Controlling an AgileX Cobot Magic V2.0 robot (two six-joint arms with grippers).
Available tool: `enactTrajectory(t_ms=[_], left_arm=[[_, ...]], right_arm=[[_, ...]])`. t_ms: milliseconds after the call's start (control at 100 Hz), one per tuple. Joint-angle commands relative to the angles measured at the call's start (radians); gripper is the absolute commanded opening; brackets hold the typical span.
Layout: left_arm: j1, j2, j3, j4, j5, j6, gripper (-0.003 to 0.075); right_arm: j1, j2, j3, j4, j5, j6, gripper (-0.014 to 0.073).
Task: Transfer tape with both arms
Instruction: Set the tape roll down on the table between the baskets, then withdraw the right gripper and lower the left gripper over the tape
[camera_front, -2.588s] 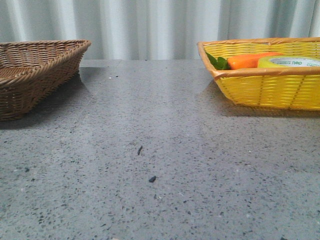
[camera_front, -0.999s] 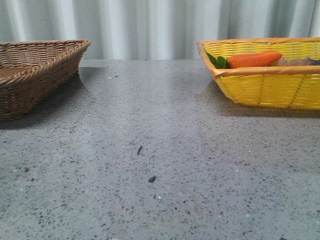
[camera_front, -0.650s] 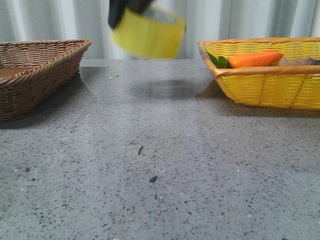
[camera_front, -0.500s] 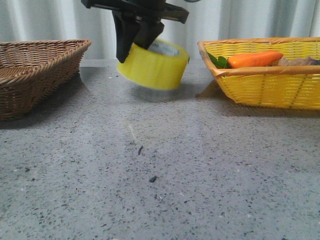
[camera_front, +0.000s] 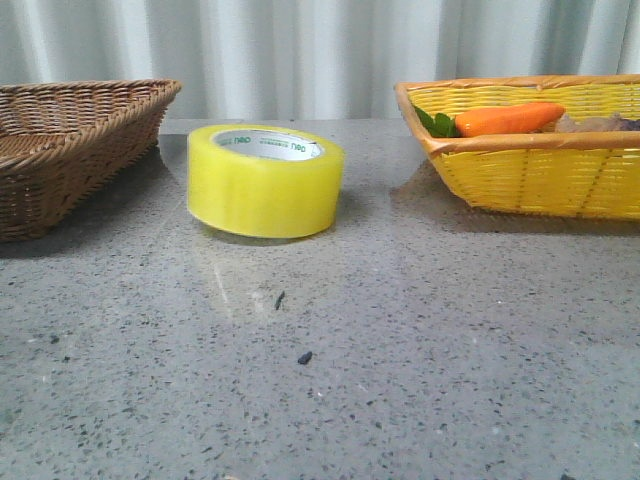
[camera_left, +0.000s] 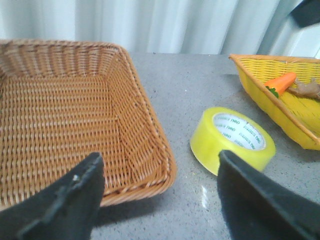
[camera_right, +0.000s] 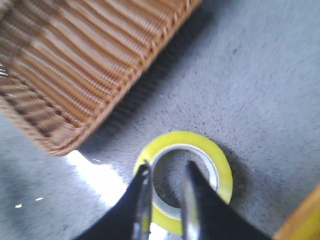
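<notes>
Tape (camera_front: 265, 180) now flat on the table (camera_front: 420, 340), between the brown basket (camera_front: 70, 140) and the yellow basket (camera_front: 530, 150), nearer the brown one; half a second ago hung tilted above the table in a black gripper, further right. Gone from the front view, that arm. Carrot (camera_front: 508, 119) lying as before in the yellow basket. From the right wrist, right gripper (camera_right: 165, 210) seen above the roll, fingers (camera_right: 143, 200) close together, nothing between them, clear of the tape. Left gripper (camera_left: 160, 190) spread wide and empty, beside the brown basket's corner, tape just beyond.
</notes>
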Motion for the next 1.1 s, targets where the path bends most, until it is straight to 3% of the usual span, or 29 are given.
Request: enactTrajectory(t_ms=[0, 130, 250, 440, 610, 789, 939, 1089], left_arm=[[-0.005, 0.035, -0.077, -0.031, -0.047, 0.051, 0.0388], [-0.006, 0.103, -0.17, -0.033, -0.03, 0.073, 0.0354], [-0.04, 0.19, -0.251, -0.035, -0.027, 0.083, 0.0354], [-0.166, 0.358, -0.372, -0.035, -0.023, 0.084, 0.0354], [-0.274, 0.528, -0.493, -0.032, -0.023, 0.084, 0.0354], [-0.34, 0.676, -0.622, -0.032, 0.016, 0.084, 0.0354], [-0.342, 0.808, -0.743, -0.032, 0.196, 0.062, 0.0365], [-0.342, 0.933, -0.848, -0.029, 0.36, 0.004, 0.0445]], right_arm=[[-0.004, -0.162, -0.014, 0.014, -0.018, -0.009, -0.005], [-0.004, -0.359, 0.106, 0.012, -0.061, -0.038, -0.0041], [-0.004, -0.568, 0.315, -0.017, -0.197, -0.051, -0.0041], [-0.004, -0.939, 0.778, -0.15, -0.56, -0.051, -0.0041], [-0.004, -1.238, 1.147, -0.167, -0.827, -0.051, -0.0041], [-0.004, -1.425, 1.295, -0.167, -0.82, -0.039, -0.0041], [-0.004, -1.438, 1.295, -0.166, -0.758, -0.038, -0.0041], [-0.004, -1.438, 1.295, -0.161, -0.742, -0.038, -0.0041]])
